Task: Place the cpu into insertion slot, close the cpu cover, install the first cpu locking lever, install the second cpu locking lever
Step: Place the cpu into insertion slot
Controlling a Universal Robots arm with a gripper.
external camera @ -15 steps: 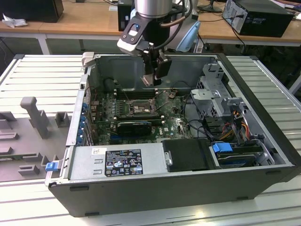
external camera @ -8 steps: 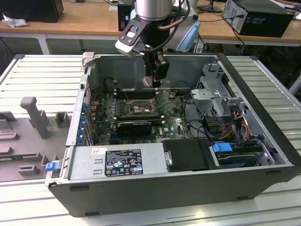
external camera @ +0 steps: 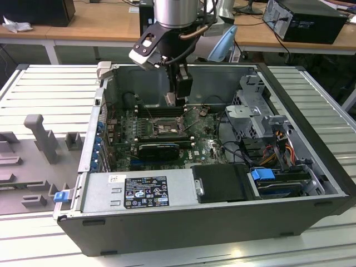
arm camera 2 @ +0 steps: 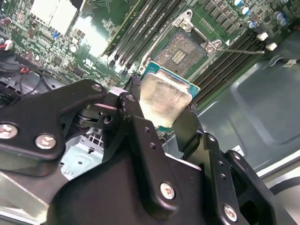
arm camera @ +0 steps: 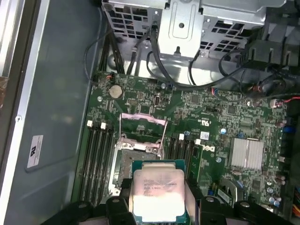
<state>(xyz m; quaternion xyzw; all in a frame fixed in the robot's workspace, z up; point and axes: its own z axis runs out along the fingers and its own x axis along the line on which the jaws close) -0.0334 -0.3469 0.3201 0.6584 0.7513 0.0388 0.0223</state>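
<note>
My gripper (external camera: 173, 99) hangs inside the open computer case, shut on the cpu (external camera: 170, 100), a small square chip with a pale silvery face. In both wrist views the cpu (arm camera: 157, 193) (arm camera 2: 165, 99) sits clamped by its edges between two black fingers (arm camera 2: 134, 91). It is held above the green motherboard, just off the insertion slot (arm camera: 133, 158) (arm camera 2: 180, 49), whose dark centre lies bare. The cpu cover (arm camera: 143, 123) stands flipped open at the slot's far side. A thin wire lever (arm camera 2: 240, 50) sticks out beside the slot.
Long black memory slots (arm camera: 96, 159) flank the socket on both sides. A silver heatsink (arm camera: 247, 153) and a black expansion card (external camera: 158, 149) sit nearby. A drive cage (external camera: 253, 111) with cables and the power supply (external camera: 139, 192) fill the case's other parts.
</note>
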